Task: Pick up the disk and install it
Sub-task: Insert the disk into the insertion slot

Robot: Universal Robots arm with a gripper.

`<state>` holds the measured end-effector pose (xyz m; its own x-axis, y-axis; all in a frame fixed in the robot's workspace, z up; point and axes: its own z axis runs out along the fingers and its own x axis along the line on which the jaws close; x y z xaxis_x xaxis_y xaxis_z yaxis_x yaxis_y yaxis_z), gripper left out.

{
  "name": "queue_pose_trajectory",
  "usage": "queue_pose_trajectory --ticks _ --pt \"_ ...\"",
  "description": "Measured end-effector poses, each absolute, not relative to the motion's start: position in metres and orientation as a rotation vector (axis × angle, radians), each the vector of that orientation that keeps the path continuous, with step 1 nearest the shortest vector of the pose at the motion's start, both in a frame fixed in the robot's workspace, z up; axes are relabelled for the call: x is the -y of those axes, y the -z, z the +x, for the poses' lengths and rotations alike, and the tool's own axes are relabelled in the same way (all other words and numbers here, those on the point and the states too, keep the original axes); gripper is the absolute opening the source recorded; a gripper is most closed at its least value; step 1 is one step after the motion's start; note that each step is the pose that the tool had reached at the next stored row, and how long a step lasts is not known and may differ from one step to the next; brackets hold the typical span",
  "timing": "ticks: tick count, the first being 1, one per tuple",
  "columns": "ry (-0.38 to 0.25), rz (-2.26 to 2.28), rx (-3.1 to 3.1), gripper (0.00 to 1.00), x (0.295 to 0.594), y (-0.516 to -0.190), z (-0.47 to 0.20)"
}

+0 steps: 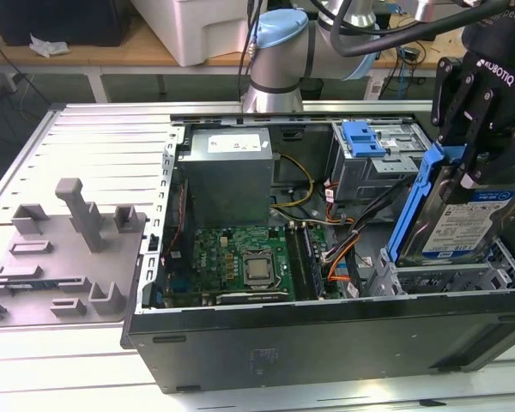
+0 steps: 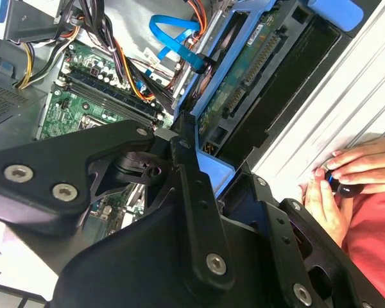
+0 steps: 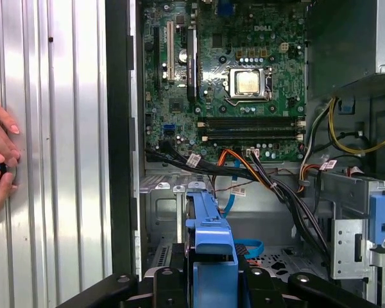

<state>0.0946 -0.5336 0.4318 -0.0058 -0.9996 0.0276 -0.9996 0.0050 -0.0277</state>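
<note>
The disk (image 1: 462,225), a silver hard drive with a white-and-blue label in a blue plastic bracket, hangs tilted at the exterior view's right. It is over the grey drive bay (image 1: 438,279) in the front corner of the open computer case (image 1: 326,343). My black gripper (image 1: 474,163) is shut on the disk's upper end. In the first wrist view the blue bracket of the disk (image 3: 211,237) sits between the gripper (image 3: 212,277) fingers, above the bay floor. The second wrist view shows the disk's green circuit-board side (image 2: 244,70) past a black finger (image 2: 191,186).
Inside the case lie the motherboard (image 1: 249,262), a large grey power-supply box (image 1: 227,176), a grey cage with a blue latch (image 1: 365,142) and loose cables (image 1: 343,249). A grey fixture plate (image 1: 64,249) sits at the exterior view's left. A person's hand (image 3: 0,160) rests beside the case.
</note>
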Motion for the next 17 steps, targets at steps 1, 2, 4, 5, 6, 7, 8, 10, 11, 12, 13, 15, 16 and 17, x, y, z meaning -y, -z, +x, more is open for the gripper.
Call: queue_pose_trajectory --ticks 1,2,4,5,6,7,8,10,11,12,13,15,16,17 --pt "-0.061 2.215 2.227 0.36 0.5336 -0.4315 0.0946" --pt "-0.062 2.215 2.227 0.36 0.5336 -0.4313 0.0946" --pt "-0.062 2.215 2.227 0.36 0.5336 -0.4308 0.0946" --pt "-0.062 2.215 2.227 0.36 0.5336 -0.4306 0.0946" --pt "-0.062 2.215 2.227 0.36 0.5336 -0.4304 0.0946" --pt "-0.062 2.215 2.227 0.36 0.5336 -0.4303 0.0946" --pt "-0.062 2.215 2.227 0.36 0.5336 -0.4303 0.0946" --pt "-0.061 2.215 2.227 0.36 0.5336 -0.4302 0.0946" --pt "-0.061 2.215 2.227 0.36 0.5336 -0.4302 0.0946" --pt "-0.061 2.215 2.227 0.36 0.5336 -0.4302 0.0946" --pt "-0.061 2.214 2.228 0.36 0.5336 -0.4301 0.0946" --pt "-0.061 2.213 2.230 0.36 0.5336 -0.4302 0.0946" --pt "-0.061 2.213 2.230 0.36 0.5336 -0.4303 0.0946" --pt "-0.061 2.212 2.230 0.36 0.5336 -0.4305 0.0946"
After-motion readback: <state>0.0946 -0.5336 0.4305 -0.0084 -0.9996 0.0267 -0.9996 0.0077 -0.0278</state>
